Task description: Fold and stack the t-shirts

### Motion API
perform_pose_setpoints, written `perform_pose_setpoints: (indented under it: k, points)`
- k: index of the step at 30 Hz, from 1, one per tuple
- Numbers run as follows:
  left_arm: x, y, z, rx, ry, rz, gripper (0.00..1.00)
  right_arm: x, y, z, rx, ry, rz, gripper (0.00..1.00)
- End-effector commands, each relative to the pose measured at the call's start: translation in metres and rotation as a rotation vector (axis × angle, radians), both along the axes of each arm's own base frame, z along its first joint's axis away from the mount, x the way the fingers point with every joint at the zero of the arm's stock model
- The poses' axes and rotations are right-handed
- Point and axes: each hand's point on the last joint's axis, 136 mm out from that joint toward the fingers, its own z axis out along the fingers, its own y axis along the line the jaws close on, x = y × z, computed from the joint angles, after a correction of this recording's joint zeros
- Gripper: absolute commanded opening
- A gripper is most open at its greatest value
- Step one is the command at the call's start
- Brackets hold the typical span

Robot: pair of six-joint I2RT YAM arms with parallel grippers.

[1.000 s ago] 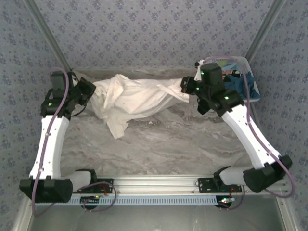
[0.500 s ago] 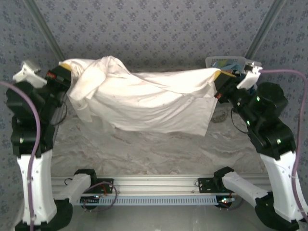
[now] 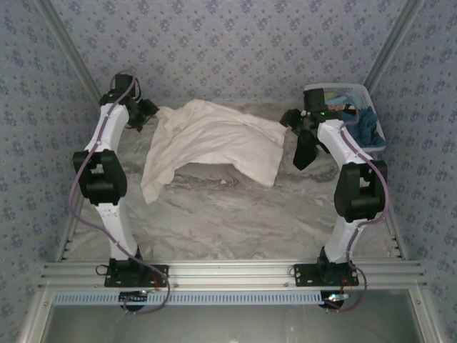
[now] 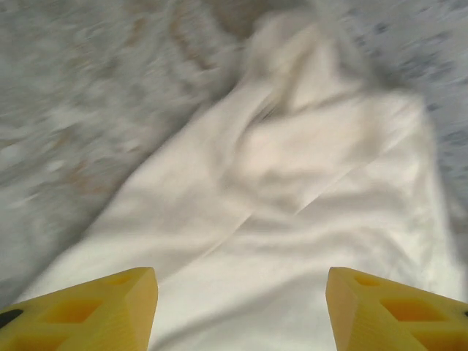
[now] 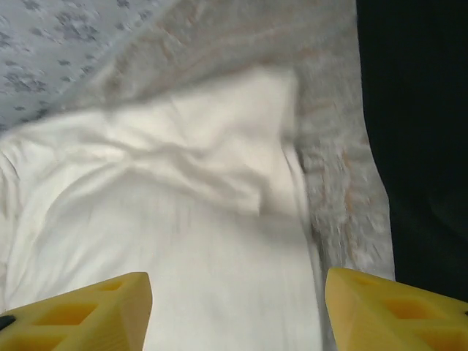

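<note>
Soft, even light fills the overhead view. The off-white t-shirt point(image 3: 214, 139) is the brightest patch, nearly washed out, and casts a faint shadow under its raised near edge onto the table point(image 3: 235, 214). In both wrist views motion blur smears the shirt's folds and the surface beside it.

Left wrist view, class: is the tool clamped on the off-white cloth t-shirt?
No, the left tool holds its yellow fingers wide apart, with the off-white cloth t-shirt lying loose beyond them.
</note>
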Motion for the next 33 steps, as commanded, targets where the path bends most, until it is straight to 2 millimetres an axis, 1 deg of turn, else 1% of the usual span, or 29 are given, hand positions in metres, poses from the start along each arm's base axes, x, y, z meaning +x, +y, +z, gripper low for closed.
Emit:
perform_pose_setpoints:
  k: [1, 2, 4, 6, 7, 8, 9, 10, 13, 16, 17, 20, 22, 24, 27, 30, 31, 33]
  points:
    - [-0.076, 0.023, 0.041, 0.131, 0.023, -0.012, 0.63, -0.028, 0.009, 0.046, -0.001, -0.102, 0.011, 0.67]
    - [-0.094, 0.023, 0.027, 0.131, 0.061, -0.015, 0.62, -0.038, 0.012, 0.041, 0.003, -0.090, 0.015, 0.67]
    - [-0.137, 0.017, -0.006, 0.095, 0.146, -0.019, 0.61, -0.063, 0.020, 0.021, 0.001, -0.046, 0.032, 0.66]
    - [-0.176, 0.013, -0.037, 0.074, 0.241, -0.011, 0.60, -0.084, 0.025, 0.004, -0.012, -0.008, 0.044, 0.65]
    - [-0.193, 0.012, -0.053, 0.067, 0.286, -0.011, 0.59, -0.095, 0.027, -0.007, -0.013, 0.019, 0.049, 0.65]
    - [-0.204, 0.012, -0.065, 0.064, 0.314, -0.012, 0.59, -0.103, 0.028, -0.017, -0.014, 0.045, 0.053, 0.65]
    - [-0.212, 0.011, -0.076, 0.050, 0.339, -0.010, 0.59, -0.109, 0.028, -0.022, -0.015, 0.057, 0.054, 0.65]
    - [-0.215, 0.009, -0.087, 0.016, 0.358, 0.000, 0.59, -0.113, 0.029, -0.028, -0.014, 0.070, 0.059, 0.64]
    - [-0.211, -0.004, -0.113, -0.110, 0.404, 0.030, 0.58, -0.115, 0.033, -0.033, -0.009, 0.085, 0.077, 0.64]
    - [-0.211, -0.004, -0.130, -0.125, 0.479, 0.083, 0.57, -0.112, 0.035, -0.033, -0.016, 0.093, 0.092, 0.64]
    - [-0.210, -0.002, -0.133, -0.122, 0.486, 0.104, 0.57, -0.110, 0.035, -0.032, -0.019, 0.089, 0.095, 0.64]
    - [-0.197, -0.002, -0.138, -0.145, 0.446, 0.152, 0.57, -0.106, 0.037, -0.029, -0.025, 0.079, 0.104, 0.64]
    - [-0.188, -0.007, -0.142, -0.174, 0.444, 0.153, 0.57, -0.107, 0.038, -0.030, -0.029, 0.084, 0.108, 0.63]
    - [-0.184, -0.009, -0.147, -0.181, 0.461, 0.151, 0.54, -0.109, 0.038, -0.032, -0.032, 0.091, 0.109, 0.63]
    - [-0.182, -0.013, -0.154, -0.181, 0.487, 0.135, 0.48, -0.111, 0.037, -0.033, -0.038, 0.095, 0.110, 0.63]
    - [-0.185, -0.021, -0.163, -0.197, 0.522, 0.116, 0.41, -0.113, 0.035, -0.035, -0.051, 0.103, 0.116, 0.62]
    - [-0.185, -0.023, -0.166, -0.193, 0.529, 0.109, 0.37, -0.114, 0.033, -0.035, -0.056, 0.110, 0.110, 0.62]
    - [-0.185, -0.024, -0.169, -0.174, 0.532, 0.104, 0.24, -0.113, 0.030, -0.036, -0.070, 0.113, 0.098, 0.62]
